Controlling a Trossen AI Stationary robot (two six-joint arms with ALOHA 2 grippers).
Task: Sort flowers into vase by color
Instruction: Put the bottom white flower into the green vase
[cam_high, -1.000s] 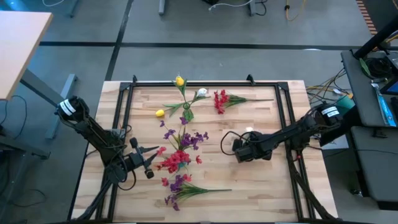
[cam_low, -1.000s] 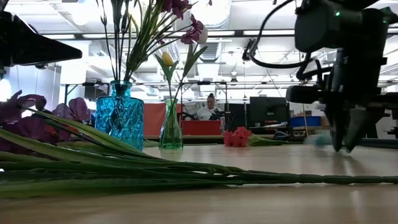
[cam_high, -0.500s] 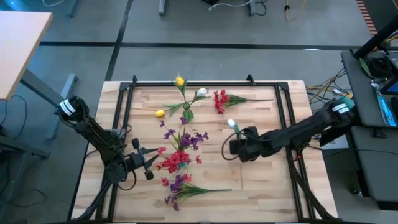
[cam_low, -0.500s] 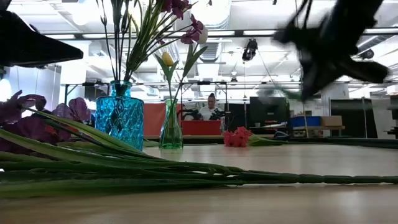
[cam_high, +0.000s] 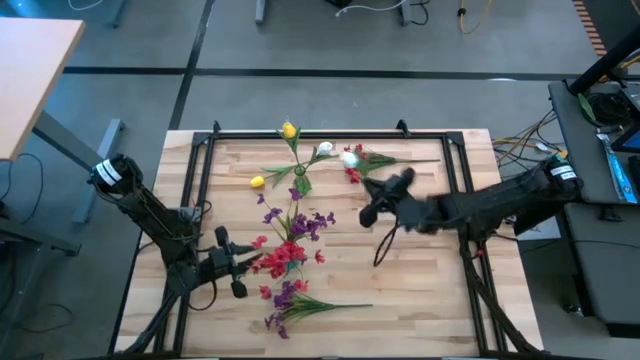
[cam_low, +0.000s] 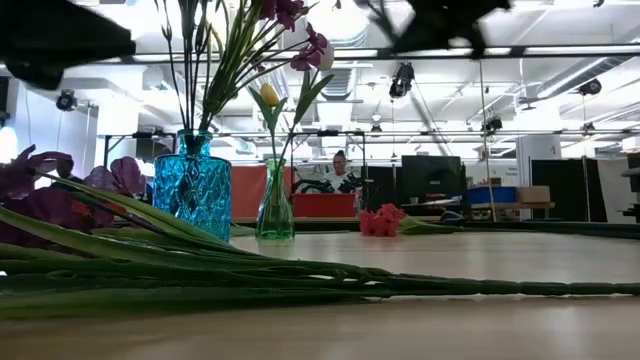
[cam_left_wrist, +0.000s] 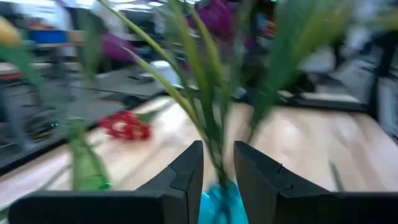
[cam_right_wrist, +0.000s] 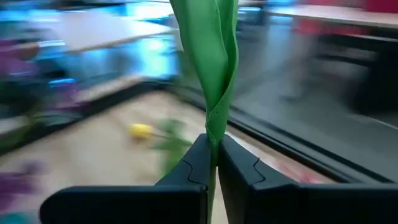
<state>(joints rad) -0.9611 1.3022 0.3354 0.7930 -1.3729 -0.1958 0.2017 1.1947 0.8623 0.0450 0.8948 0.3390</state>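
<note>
Right pincer (cam_high: 368, 200) risen, white flower (cam_high: 350, 158) lifted

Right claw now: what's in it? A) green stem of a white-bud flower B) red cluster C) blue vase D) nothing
A: the right wrist view shows the right claw shut on a green stem, and from above a white bud sits past the claw.

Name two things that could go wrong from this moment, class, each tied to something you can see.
The right gripper pinches only the thin stem of the white flower, so it might slip or swing. It hangs above the red cluster and near the green vase, which it might knock. The left gripper, beside the blue vase, could snag stems.
</note>
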